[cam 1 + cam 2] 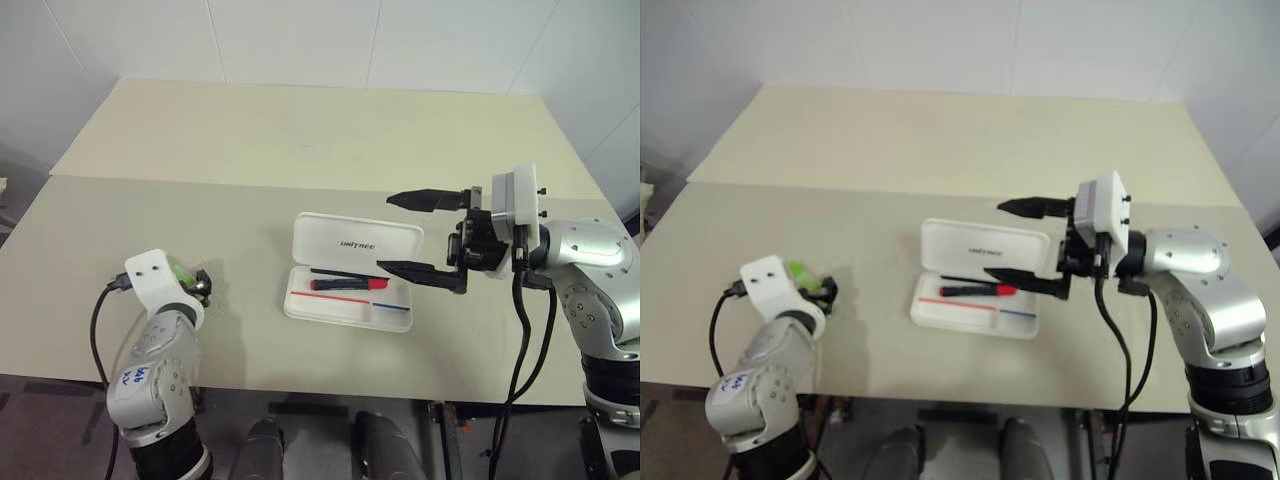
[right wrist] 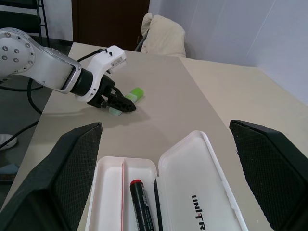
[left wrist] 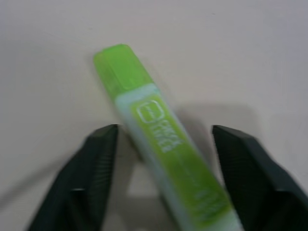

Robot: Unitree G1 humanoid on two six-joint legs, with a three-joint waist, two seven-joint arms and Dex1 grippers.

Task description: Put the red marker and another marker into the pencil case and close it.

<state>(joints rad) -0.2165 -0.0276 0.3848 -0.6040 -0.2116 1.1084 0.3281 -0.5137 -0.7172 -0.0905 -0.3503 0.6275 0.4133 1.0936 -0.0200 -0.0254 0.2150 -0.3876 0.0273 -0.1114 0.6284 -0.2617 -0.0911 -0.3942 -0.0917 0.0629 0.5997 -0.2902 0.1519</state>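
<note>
Far left on the table (image 1: 120, 220): green marker (image 3: 159, 144) lying flat between the left gripper's (image 2: 126, 106) fingers (image 3: 91, 178), jaws apart on either side of it, not visibly clamped. Mid-table: case (image 1: 352, 270) open, lid laid back flat; red marker (image 1: 350, 284) lying in the tray beside thin red, blue and black lines. Right: right gripper (image 1: 405, 235) spread wide and empty, raised over the case's right end.

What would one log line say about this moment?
red marker: in open pencil case | green marker: on table, between left tool fingers, ungripped | right tool: open, over case
</note>
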